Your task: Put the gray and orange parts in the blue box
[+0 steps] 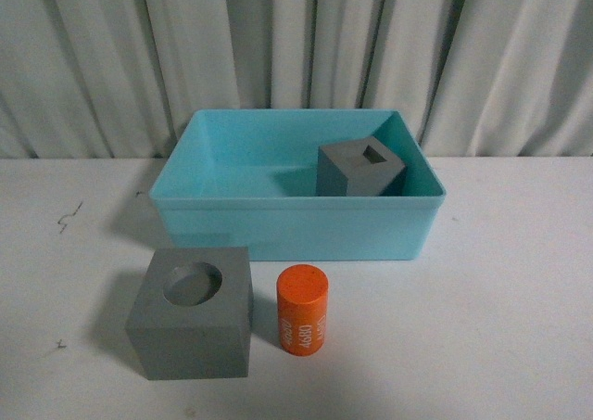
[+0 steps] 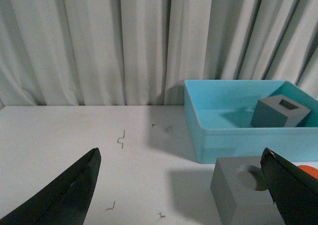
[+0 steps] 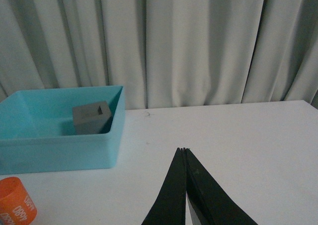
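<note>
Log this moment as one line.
blue box: square-recess cube inside | table: round-recess cube, orange cylinder | left gripper: open, empty | right gripper: shut, empty

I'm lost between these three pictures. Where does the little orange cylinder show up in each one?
Front view: the orange cylinder stands before the blue box, beside the round-recess cube.
Left wrist view: only a sliver shows past that cube, cut by the frame.
Right wrist view: partly cropped, near the box's outer wall.
Shared landmark: the square-recess cube inside the box.
</note>
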You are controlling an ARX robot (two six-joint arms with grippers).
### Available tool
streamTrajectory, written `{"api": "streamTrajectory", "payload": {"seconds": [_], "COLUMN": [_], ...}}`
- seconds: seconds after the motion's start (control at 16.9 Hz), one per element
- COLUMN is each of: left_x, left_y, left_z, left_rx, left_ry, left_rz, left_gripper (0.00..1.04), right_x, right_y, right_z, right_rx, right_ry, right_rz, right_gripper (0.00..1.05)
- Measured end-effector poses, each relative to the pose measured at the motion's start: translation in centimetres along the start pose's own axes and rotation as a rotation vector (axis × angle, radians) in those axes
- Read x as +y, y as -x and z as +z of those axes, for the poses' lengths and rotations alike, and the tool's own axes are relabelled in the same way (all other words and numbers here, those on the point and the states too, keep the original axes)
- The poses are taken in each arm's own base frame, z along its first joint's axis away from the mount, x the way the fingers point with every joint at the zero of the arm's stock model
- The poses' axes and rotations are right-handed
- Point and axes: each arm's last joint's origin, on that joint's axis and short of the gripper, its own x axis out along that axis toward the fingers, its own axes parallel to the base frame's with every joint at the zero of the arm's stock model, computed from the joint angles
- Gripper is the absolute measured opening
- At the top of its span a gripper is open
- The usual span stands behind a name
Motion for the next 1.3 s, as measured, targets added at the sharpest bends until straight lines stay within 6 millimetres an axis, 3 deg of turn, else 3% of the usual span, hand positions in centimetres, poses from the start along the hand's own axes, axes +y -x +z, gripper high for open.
{"api": "streamTrajectory", "payload": {"seconds": [0.59,0.89,1.07,1.24,1.3], "left_x": [0.0,0.0,0.0,0.0,0.0], "left_y": [0.0,0.0,0.0,0.0,0.0], "left_z": [0.0,0.0,0.0,0.0,0.0], "left_rx": [0.000,0.000,0.000,0.000,0.000], "left_ry": [0.000,0.000,0.000,0.000,0.000], "left_rz": [0.000,0.000,0.000,0.000,0.000], "left_gripper": [0.98,0.98,0.98,0.98,0.98], "right_x": [0.0,0.0,0.0,0.0,0.0], "right_y": [1.5,1.5,1.5,1.5,1.5], "right_z": [-0.4,-0.3,-0.3,-0.3,-0.3], "right_rx": [0.011,0.010,0.010,0.010,0.010], "right_ry": [0.003,0.003,0.003,0.003,0.003], "right_rz": [0.000,0.000,0.000,0.000,0.000], "right_gripper": [0.05,0.52,0.66,0.73,0.86]}}
